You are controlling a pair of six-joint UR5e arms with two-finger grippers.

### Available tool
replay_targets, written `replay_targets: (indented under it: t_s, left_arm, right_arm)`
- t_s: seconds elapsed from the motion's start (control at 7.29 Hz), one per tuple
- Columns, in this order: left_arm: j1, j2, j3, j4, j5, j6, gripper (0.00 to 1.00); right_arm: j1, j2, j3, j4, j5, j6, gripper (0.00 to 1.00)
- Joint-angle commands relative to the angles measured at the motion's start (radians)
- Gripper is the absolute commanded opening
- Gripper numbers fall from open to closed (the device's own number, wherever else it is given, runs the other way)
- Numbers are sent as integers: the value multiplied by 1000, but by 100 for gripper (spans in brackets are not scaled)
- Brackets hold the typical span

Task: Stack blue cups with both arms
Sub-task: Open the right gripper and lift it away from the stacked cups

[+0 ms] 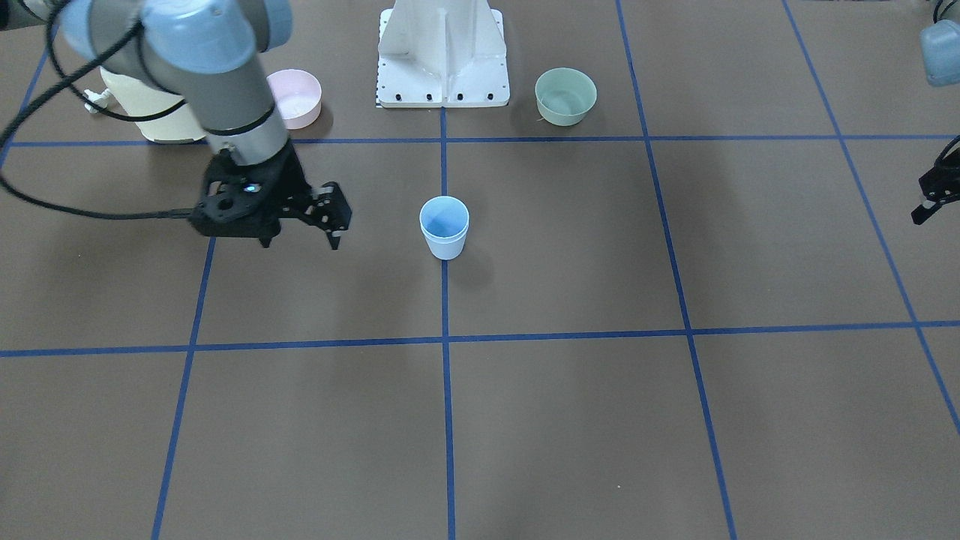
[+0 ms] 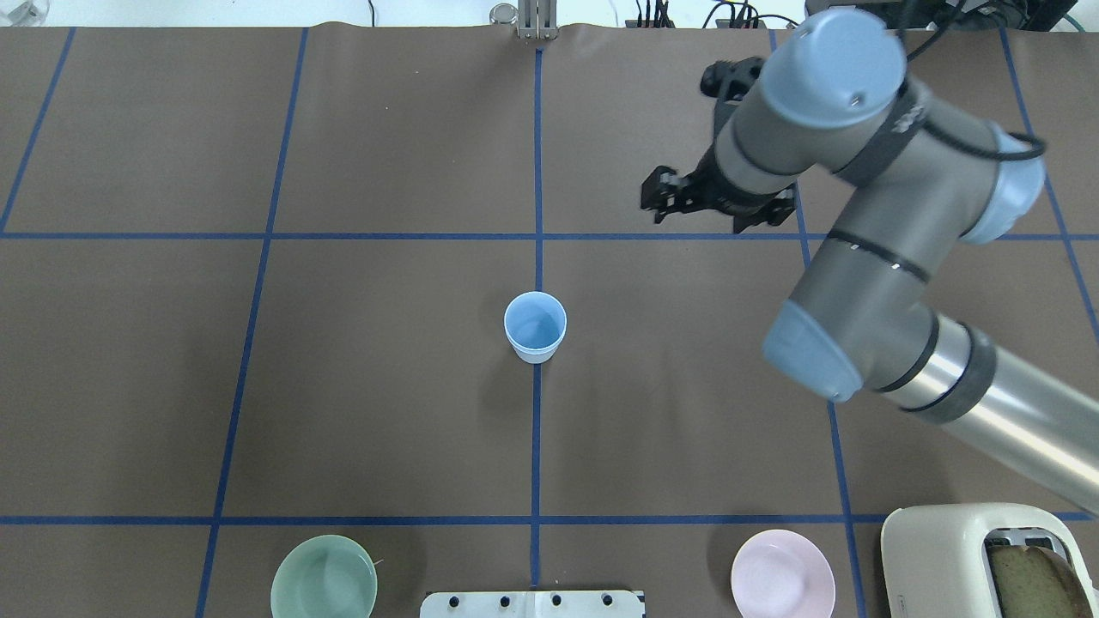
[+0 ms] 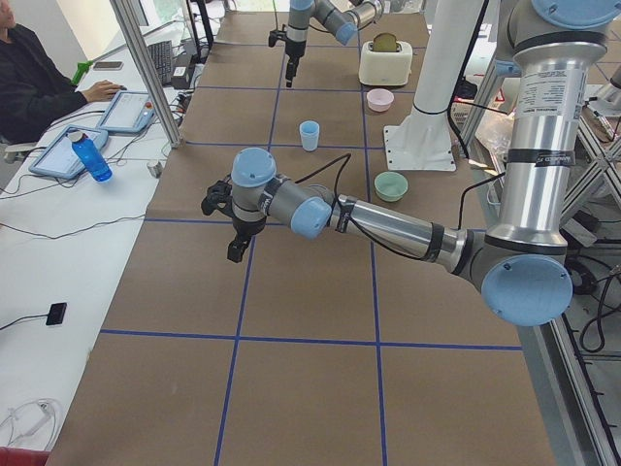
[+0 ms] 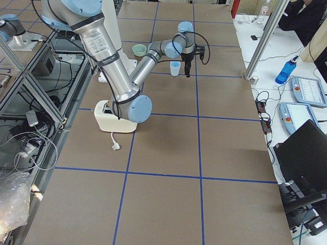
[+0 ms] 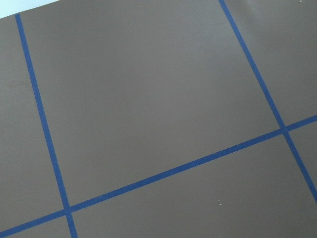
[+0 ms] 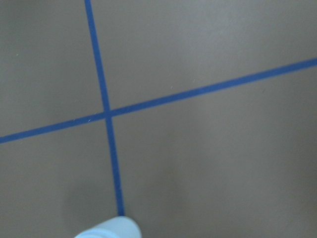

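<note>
**Front-facing view.** Noted right arm (image 1: pixel 217 82) entering from upper left, forearm slanting down, wrist bent so the right claw (image 1: pixel 301 238) hangs over the counter (image 1: pixel 600 420). Found it released: fingers apart, nothing between. Logged blue cup (image 1: pixel 444 227) upright on the centre tape line (image 1: pixel 447 390), apart from that claw and on the robot's left of it. Cannot tell whether a second cup sits nested inside. Saw bare counter all round the cup. Found pink bowl (image 1: pixel 295 97), white pedestal (image 1: pixel 442 60) and mint-green bowl (image 1: pixel 565 96) in a row along the robot's side. Caught only a sliver of the left claw (image 1: pixel 932 193), cut off at the right edge; cannot tell released or clenched. Toaster (image 1: pixel 142 112) mostly hidden behind the right arm.

**Overhead view.** Found right arm folded at the elbow, wrist covering most of the claw, black fingers showing either side. Placed cup on the centre line, well apart from the claw and nearer the robot. Toaster cut by the lower right corner.

**Left-side view.** Noted left arm (image 3: pixel 378 218) near and large, stretched low across the counter, claw pointing down. Cannot judge its grip from here. Cup beyond it, right arm small at the far end. Operator (image 3: pixel 39 83) seated at the side bench.

**Right-side view.** Read right claw as pointing down, close beside the cup from this angle.

**Left wrist view.** Recorded only counter and crossing tape lines.

**Right wrist view.** Recorded a tape cross, blurred, with the cup's pale rim cut by the bottom edge.
</note>
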Motion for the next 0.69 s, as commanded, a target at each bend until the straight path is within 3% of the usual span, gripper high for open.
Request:
replay_targets:
  t_s: [0.0, 0.27, 0.55]
  left_arm:
    - [-8, 26, 0, -3, -9, 13, 98]
    - [-46, 34, 11, -2, -27, 18, 98]
    - [-66, 52, 22, -2, -52, 21, 98]
  right_arm:
    - [239, -167, -7, -2, 141, -336, 100]
    - [400, -229, -89, 0, 248, -573, 100]
    - [493, -252, -195, 23, 267, -745, 100]
